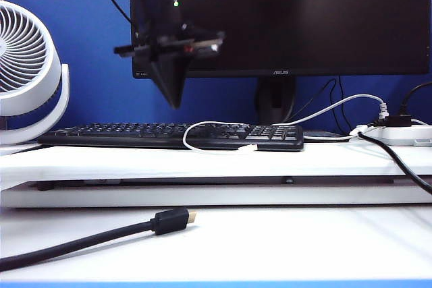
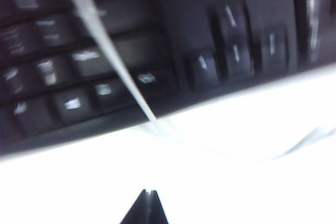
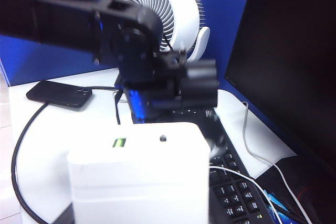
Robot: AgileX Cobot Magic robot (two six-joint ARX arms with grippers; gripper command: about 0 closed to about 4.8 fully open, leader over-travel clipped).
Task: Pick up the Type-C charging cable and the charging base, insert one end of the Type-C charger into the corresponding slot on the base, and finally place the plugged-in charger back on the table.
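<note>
Left gripper shut empty over blurred keyboard, right gripper unseen

black cable on table before keyboard, monitor behind, fan left

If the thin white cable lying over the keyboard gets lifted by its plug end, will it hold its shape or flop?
Probably flop: the white cable already lies in a loose loop across the keyboard. It looks thin and light, so the rest would likely trail and drag. The left pincer, shut, hangs above it.
</note>
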